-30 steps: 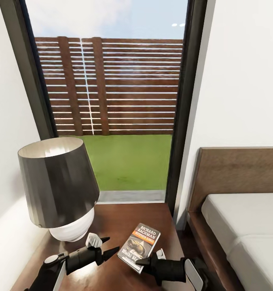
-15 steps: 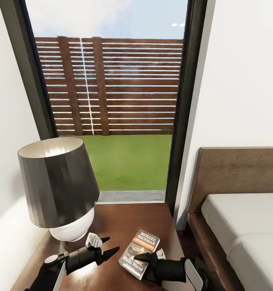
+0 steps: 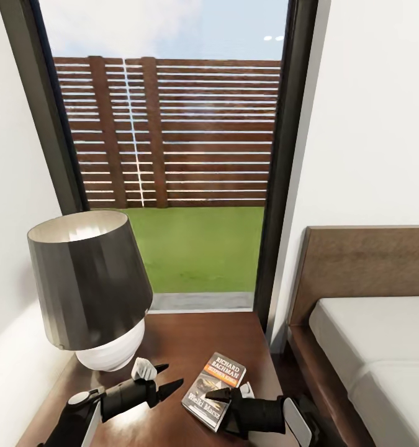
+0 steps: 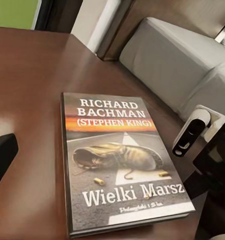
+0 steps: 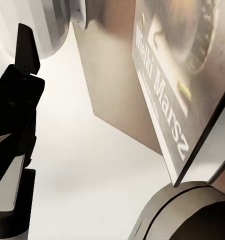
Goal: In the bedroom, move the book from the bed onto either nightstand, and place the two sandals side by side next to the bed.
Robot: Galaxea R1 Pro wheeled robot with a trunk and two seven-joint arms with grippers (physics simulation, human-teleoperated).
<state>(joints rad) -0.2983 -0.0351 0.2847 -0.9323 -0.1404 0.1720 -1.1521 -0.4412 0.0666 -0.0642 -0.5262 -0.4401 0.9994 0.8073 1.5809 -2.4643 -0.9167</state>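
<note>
Head view, change: thin dark paperback book w/ orange band (image 3: 214,388) sat a bit higher and tilted 1 s ago; now it's lower, lying on the glossy reddish-brown wooden table (image 3: 190,335), right claw (image 3: 221,397) still at its near corner.
Head view, task meaning: book looks delivered to the nightstand; release and pull-back prob. next, then the sandals.
Head view, left claw (image 3: 166,379): fingers spread, empty, just left of book, near the dark-shaded white-based lamp (image 3: 91,285).
Head view, bed: grey-beige mattress on dark-wood frame (image 3: 370,347), bare.
Left wrist view: book (image 4: 120,160) flat on table, cover up.
Right wrist view: book edge (image 5: 177,95) close to lens; grip state – can't tell.
Containers: none.
</note>
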